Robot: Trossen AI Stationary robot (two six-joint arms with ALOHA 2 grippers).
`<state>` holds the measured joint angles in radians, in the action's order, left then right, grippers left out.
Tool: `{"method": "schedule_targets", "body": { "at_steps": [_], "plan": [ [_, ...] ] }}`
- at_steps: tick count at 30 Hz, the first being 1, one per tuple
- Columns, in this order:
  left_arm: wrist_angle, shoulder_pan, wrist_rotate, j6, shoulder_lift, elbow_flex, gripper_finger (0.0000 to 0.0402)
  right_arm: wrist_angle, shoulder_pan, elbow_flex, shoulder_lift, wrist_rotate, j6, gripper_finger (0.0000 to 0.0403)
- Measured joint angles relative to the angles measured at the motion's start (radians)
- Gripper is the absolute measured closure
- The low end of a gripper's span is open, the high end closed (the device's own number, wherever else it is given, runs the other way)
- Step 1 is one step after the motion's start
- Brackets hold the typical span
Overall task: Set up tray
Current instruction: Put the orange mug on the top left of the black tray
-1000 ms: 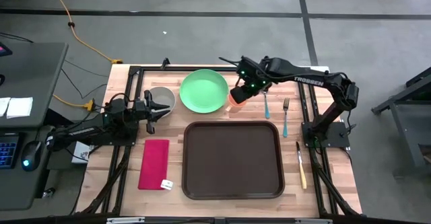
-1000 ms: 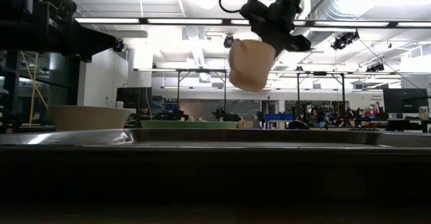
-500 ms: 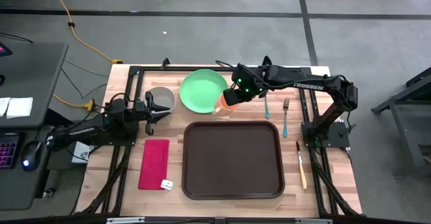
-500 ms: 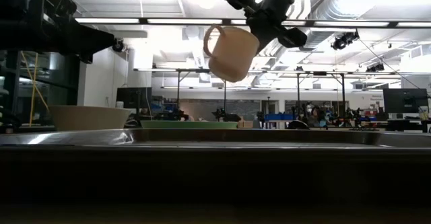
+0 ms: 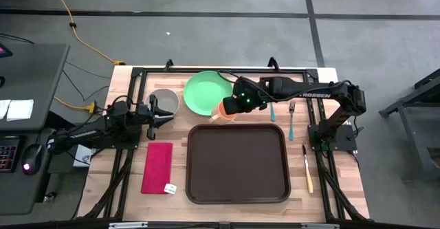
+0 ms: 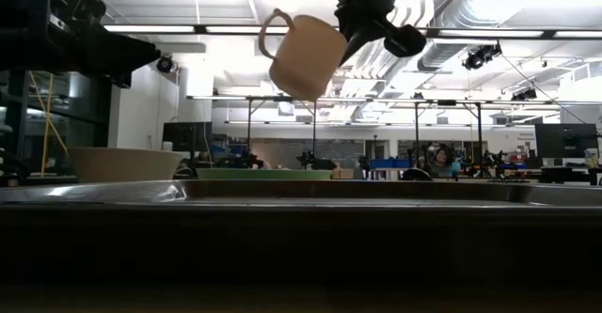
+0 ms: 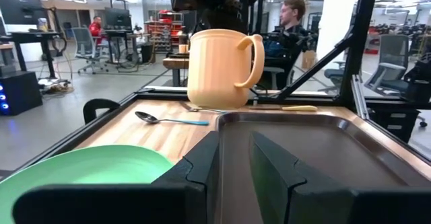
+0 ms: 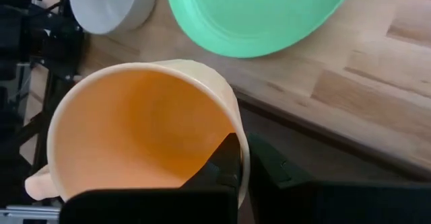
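A peach mug hangs in the air above the far left part of the dark brown tray, beside the green plate. My right gripper is shut on it. In the low view the mug is tilted, with its handle on the side away from the fingers. The tray lies flat on the wooden table. My left gripper waits at the table's left by the grey bowl, pointing level toward the right. It is open with nothing between its fingers. My right gripper pinches the mug's wall at the rim, opposite the handle. One finger is inside the mug and the other outside. The fingers slant down from the table's far right. The mug is lifted clear and tilted.
A spoon and a fork lie right of the plate. A knife lies right of the tray, and a folded red napkin left of it. A black frame runs along the table's edges.
My right gripper has carried the mug toward the table's left, from near the spoon to the plate's near right edge. Its wrist has rolled. The mug has turned about with it, so its handle now shows, and it stays clear of the table.
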<state>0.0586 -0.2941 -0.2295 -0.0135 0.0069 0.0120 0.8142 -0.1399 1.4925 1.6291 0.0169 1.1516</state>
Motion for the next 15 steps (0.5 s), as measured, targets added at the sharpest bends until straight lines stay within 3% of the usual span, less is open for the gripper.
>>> {"method": "schedule_targets", "body": {
  "at_steps": [15],
  "plan": [
    [0.030,0.000,-0.042,0.006,0.006,0.028,0.0289,-0.108,0.058,0.000,0.012,0.011,0.084,0.0403]
  ]
}}
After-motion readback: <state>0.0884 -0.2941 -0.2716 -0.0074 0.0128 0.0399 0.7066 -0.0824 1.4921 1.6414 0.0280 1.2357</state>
